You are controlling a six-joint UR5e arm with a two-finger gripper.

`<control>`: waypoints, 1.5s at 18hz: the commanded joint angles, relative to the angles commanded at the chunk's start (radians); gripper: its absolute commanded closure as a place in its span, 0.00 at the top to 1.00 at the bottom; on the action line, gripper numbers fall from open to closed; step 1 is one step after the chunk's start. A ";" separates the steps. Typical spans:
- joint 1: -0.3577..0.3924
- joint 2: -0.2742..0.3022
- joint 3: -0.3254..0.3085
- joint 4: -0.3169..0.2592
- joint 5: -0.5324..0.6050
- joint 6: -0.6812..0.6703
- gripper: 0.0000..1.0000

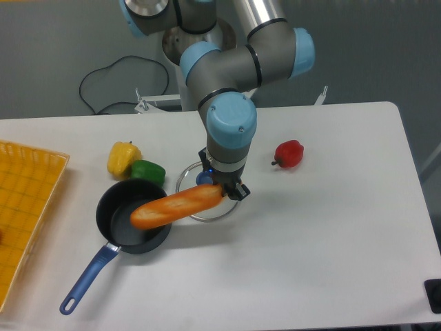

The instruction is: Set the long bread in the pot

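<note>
A: Where is the long bread [176, 207] right now?

B: In the air, pinched at its right end by the gripper [222, 189]. The fingers are clenched on that end, and the loaf sticks out to the left and slightly toward the near side.

A: And the pot [133, 221]?

B: On the table, left of the gripper. The loaf's free left end hangs over the pot's open bowl, while the held end sits over the glass lid [205, 196].

A: So the long axis matters?

B: I think so. It runs roughly left to right, slightly tilted, and the loaf looks longer than the pot is wide. It likely must carry further left and tip down, or rest across the rim.

A: Anything close by?

B: A green pepper [147, 171] and a yellow pepper [122, 158] just beyond the pot; a red pepper [289, 154] lies well apart on the right.
</note>
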 joint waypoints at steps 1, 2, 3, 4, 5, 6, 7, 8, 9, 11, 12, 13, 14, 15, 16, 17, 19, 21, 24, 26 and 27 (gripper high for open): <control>-0.008 -0.003 0.000 0.003 0.000 -0.018 0.35; -0.017 -0.005 0.000 0.006 0.000 -0.031 0.35; -0.022 -0.006 0.000 0.006 0.000 -0.035 0.35; -0.026 -0.006 -0.002 0.005 0.000 -0.039 0.35; -0.028 -0.006 -0.006 0.006 0.000 -0.039 0.36; -0.028 -0.006 -0.009 0.009 0.000 -0.039 0.36; -0.029 -0.006 -0.009 0.009 0.000 -0.039 0.37; -0.029 -0.006 -0.009 0.008 0.000 -0.040 0.37; -0.031 -0.006 -0.009 0.008 0.000 -0.040 0.37; -0.043 -0.006 -0.012 0.008 0.000 -0.049 0.38; -0.048 -0.006 -0.012 0.008 0.000 -0.058 0.38; -0.051 -0.006 -0.012 0.009 0.000 -0.066 0.38; -0.061 -0.008 -0.012 0.008 0.000 -0.084 0.38; -0.075 -0.008 -0.012 0.009 0.000 -0.095 0.38; -0.083 -0.009 -0.014 0.009 0.000 -0.104 0.38; -0.086 -0.012 -0.015 0.009 0.000 -0.114 0.38; -0.092 -0.023 -0.015 0.011 0.000 -0.126 0.40; -0.109 -0.032 -0.017 0.012 0.009 -0.127 0.41; -0.117 -0.034 -0.017 0.014 0.020 -0.134 0.41; -0.117 -0.035 -0.018 0.012 0.021 -0.134 0.43; -0.118 -0.035 -0.018 0.012 0.023 -0.131 0.43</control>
